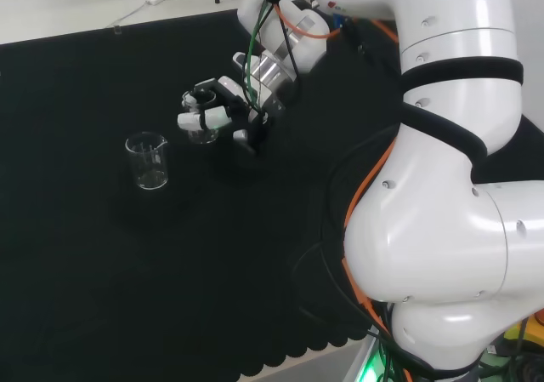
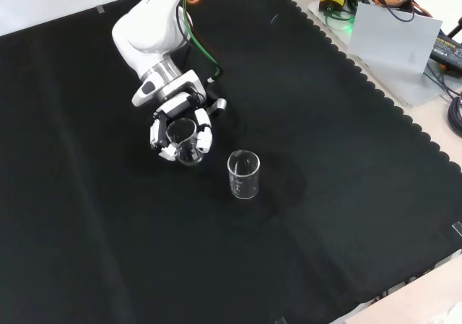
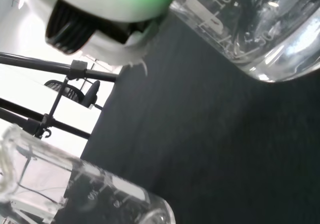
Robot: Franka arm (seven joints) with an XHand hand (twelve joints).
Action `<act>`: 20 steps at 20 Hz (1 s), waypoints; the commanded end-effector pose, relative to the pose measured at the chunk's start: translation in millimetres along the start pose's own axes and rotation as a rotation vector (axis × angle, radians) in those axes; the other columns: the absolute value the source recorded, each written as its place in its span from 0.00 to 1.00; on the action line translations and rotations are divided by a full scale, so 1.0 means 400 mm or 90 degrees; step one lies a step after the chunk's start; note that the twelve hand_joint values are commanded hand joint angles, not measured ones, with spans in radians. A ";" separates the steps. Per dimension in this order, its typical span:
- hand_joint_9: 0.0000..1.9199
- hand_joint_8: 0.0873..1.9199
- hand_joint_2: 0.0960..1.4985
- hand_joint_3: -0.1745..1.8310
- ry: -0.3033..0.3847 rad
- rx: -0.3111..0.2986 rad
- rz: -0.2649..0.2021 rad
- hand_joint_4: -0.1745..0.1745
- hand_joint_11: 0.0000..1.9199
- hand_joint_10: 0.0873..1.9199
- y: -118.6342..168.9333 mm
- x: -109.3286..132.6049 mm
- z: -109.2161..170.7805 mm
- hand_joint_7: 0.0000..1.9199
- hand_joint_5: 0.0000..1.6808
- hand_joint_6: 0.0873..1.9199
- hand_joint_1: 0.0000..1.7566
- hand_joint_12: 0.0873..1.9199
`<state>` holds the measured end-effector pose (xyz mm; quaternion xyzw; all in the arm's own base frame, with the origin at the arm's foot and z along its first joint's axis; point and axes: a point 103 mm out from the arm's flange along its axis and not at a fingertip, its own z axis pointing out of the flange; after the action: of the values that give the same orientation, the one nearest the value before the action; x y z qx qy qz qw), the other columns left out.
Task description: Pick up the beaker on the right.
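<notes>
The hand is closed round a clear glass beaker left of centre in the front view, its black and white fingers curling about the vessel's wall on both sides. In the head view the same held beaker is sitting in the upper middle of the frame, just right of a second beaker that is standing free and upright on the black cloth of the bench. Whether the held beaker's base is resting on the cloth or hanging just above it cannot be told. Judging from this, the grasp is made, and the lifting clear may be done or may be what is left. Both beakers are plain cylinders with pouring lips, thin-walled and transparent, apparently empty; the wrist view is catching printed graduations on the held one and the rounded glass of the other. The cloth is lying matt and dark, its scalloped edge running along the right of the front view.
</notes>
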<state>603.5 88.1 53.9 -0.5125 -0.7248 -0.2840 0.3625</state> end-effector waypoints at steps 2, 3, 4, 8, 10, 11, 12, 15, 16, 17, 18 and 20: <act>0.67 0.51 0.32 0.56 -0.106 -0.012 -0.025 0.00 0.50 0.45 -0.007 0.073 -0.070 0.62 0.60 0.55 0.81 0.48; 0.68 0.51 0.32 0.56 -0.117 -0.010 -0.029 0.00 0.50 0.44 -0.011 0.080 -0.075 0.63 0.60 0.55 0.81 0.48; 0.68 0.51 0.32 0.56 -0.130 -0.007 -0.033 0.00 0.50 0.44 -0.016 0.088 -0.079 0.63 0.60 0.54 0.82 0.48; 0.68 0.50 0.32 0.55 -0.178 0.011 -0.055 0.00 0.51 0.43 -0.037 0.121 -0.092 0.63 0.60 0.54 0.82 0.47; 0.68 0.50 0.32 0.55 -0.189 0.019 -0.061 0.00 0.51 0.43 -0.051 0.136 -0.098 0.63 0.60 0.54 0.82 0.47; 0.68 0.50 0.32 0.55 -0.193 0.025 -0.063 0.00 0.52 0.43 -0.059 0.142 -0.100 0.63 0.60 0.54 0.82 0.47; 0.68 0.50 0.32 0.55 -0.198 0.030 -0.065 0.00 0.52 0.43 -0.066 0.148 -0.102 0.63 0.60 0.54 0.82 0.47; 0.68 0.50 0.32 0.55 -0.205 0.051 -0.064 0.00 0.52 0.43 -0.088 0.160 -0.103 0.63 0.60 0.54 0.82 0.47; 0.68 0.50 0.32 0.55 -0.207 0.056 -0.063 0.00 0.52 0.43 -0.097 0.165 -0.103 0.63 0.60 0.54 0.82 0.47; 0.68 0.50 0.32 0.55 -0.208 0.062 -0.062 0.00 0.52 0.43 -0.105 0.168 -0.104 0.63 0.60 0.54 0.82 0.47; 0.69 0.50 0.31 0.55 -0.207 0.066 -0.059 0.00 0.52 0.43 -0.112 0.171 -0.104 0.63 0.60 0.54 0.82 0.47; 0.69 0.50 0.31 0.55 -0.214 0.077 -0.058 0.00 0.52 0.43 -0.128 0.181 -0.105 0.63 0.60 0.53 0.82 0.47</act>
<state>564.8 79.8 129.8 -0.4990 -0.8074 -0.1904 0.2509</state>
